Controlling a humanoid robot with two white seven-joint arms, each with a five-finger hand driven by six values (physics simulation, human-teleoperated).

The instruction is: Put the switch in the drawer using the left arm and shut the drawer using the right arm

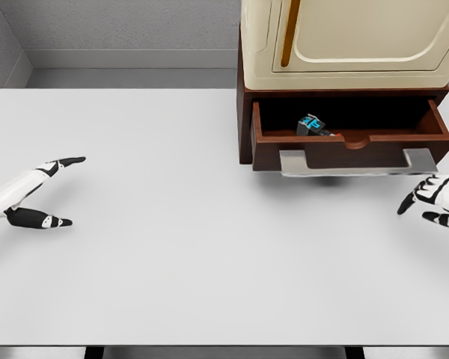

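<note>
Drawer [352, 138] and cabinet are seen from the head camera at the upper right of a white table [172, 254]. The drawer, of reddish-brown wood, is pulled out toward the viewer from the base of a dark brown cabinet [245, 120], and a grey handle [357, 161] is fixed across its front panel. The switch [312, 125], a small dark object with bright blue markings, is found inside the open drawer, lying tilted on the drawer floor left of the middle, close behind the front panel. A cream-coloured appliance [352, 34] with a rounded door panel and an orange-brown vertical strip is set on top of the cabinet. The left hand [39, 196] is held low over the table near the left edge, well apart from the drawer; its fingers are spread, with the dark-tipped forefinger stretched out to the right and the thumb extended below it, and nothing is held between them. The right hand [438, 200] is shown at the right edge, just below and to the right of the drawer's front corner, not touching the handle; its fingers are loosely extended toward the left and nothing is grasped. A grey wall is seen behind the table.
</note>
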